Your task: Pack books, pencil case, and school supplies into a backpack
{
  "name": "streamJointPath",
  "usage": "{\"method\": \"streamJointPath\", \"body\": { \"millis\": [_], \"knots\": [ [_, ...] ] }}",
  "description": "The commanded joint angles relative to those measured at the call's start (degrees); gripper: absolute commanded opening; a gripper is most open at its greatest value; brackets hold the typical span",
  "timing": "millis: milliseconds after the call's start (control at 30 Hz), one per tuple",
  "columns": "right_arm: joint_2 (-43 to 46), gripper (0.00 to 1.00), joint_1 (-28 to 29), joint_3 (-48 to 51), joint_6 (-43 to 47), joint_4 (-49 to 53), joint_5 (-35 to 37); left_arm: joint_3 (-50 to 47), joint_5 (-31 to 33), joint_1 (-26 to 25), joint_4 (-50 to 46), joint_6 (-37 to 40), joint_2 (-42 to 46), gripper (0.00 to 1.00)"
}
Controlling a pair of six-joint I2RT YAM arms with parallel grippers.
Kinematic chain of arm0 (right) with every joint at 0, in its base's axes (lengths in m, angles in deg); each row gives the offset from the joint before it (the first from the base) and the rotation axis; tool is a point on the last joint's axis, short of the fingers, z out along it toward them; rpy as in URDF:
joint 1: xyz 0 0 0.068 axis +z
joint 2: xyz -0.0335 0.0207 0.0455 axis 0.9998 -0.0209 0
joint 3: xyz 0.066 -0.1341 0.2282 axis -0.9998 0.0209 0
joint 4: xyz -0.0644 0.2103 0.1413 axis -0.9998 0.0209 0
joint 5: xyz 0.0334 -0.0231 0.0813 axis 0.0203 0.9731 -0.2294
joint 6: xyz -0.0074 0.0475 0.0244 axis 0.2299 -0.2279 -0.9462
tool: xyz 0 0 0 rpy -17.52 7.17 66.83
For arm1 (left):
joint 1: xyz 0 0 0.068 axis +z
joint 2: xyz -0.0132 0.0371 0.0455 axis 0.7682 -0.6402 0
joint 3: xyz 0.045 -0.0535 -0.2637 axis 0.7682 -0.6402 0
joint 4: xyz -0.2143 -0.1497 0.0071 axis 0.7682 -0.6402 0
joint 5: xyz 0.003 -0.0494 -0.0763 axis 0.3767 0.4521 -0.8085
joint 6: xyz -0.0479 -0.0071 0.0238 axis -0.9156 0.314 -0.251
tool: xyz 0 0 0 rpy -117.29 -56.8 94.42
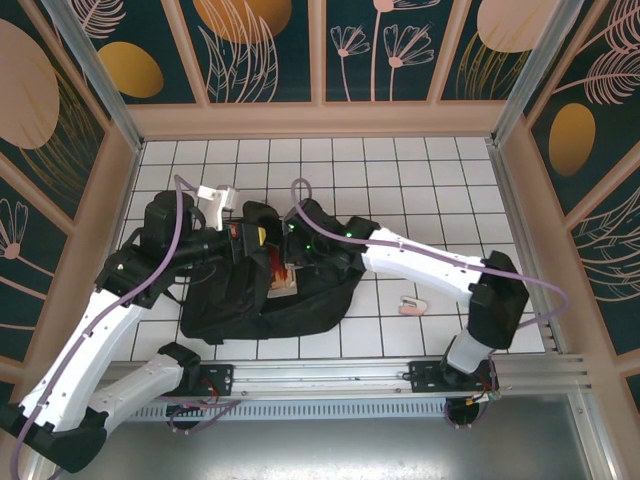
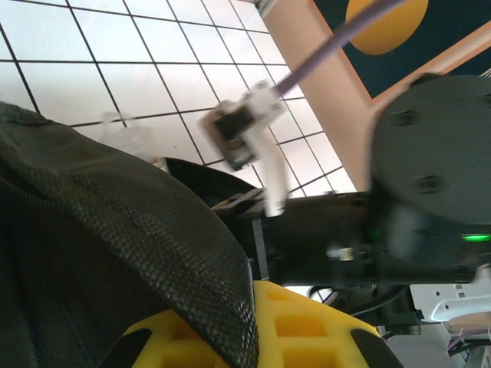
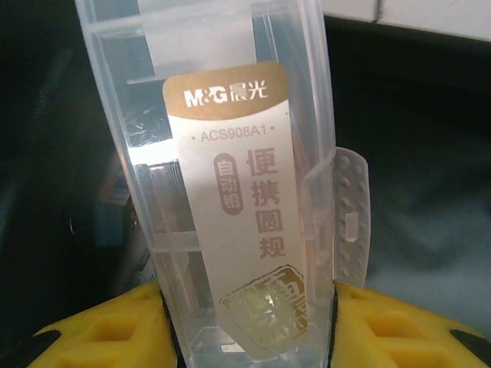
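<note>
The clear packet (image 3: pixel 245 192) is clamped between the yellow fingers (image 3: pixel 100 341) of the right tool (image 3: pixel 249 337), above the black backpack (image 1: pixel 250 305). Its label reads "M&G", "ACS908A1" and Chinese characters. The left tool (image 2: pixel 245 337) is closed on the backpack's mesh edge, and a pale pink piece (image 1: pixel 411 305) lies on the tiled bench (image 1: pixel 400 170) to the backpack's right.
</note>
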Motion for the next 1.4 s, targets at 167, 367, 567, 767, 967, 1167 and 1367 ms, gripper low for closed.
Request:
{"method": "streamJointPath", "body": {
  "millis": [167,367,567,767,967,1167,1367],
  "knots": [
    [-1.2,0.45,2.5,4.2,4.9,-15.9,-13.8,3.9,1.2,0.0,3.1,3.2,1.9,0.00],
    [-0.9,0.45,4.1,6.5,3.5,-17.6,-15.0,4.3,6.1,0.0,2.3,4.2,1.5,0.00],
    [3.1,0.45,4.1,11.7,2.8,-17.9,-12.2,6.2,9.7,0.0,1.6,4.1,-0.5,0.00],
    [2.1,0.45,4.6,14.2,0.9,-23.9,-13.6,10.8,8.2,0.0,3.8,3.5,-8.7,0.00],
    [1.2,0.45,3.8,12.8,0.6,-26.7,-10.0,17.2,0.7,0.0,8.0,2.1,-19.7,0.00],
    [2.3,0.45,1.6,15.7,-2.3,-32.9,-6.8,21.7,-6.0,-0.5,11.3,-1.0,-25.5,0.00],
    [2.0,0.46,-0.1,18.9,-4.0,-39.6,-5.6,19.1,-11.1,-2.8,13.3,-2.8,-24.6,0.00]
  ]
}}
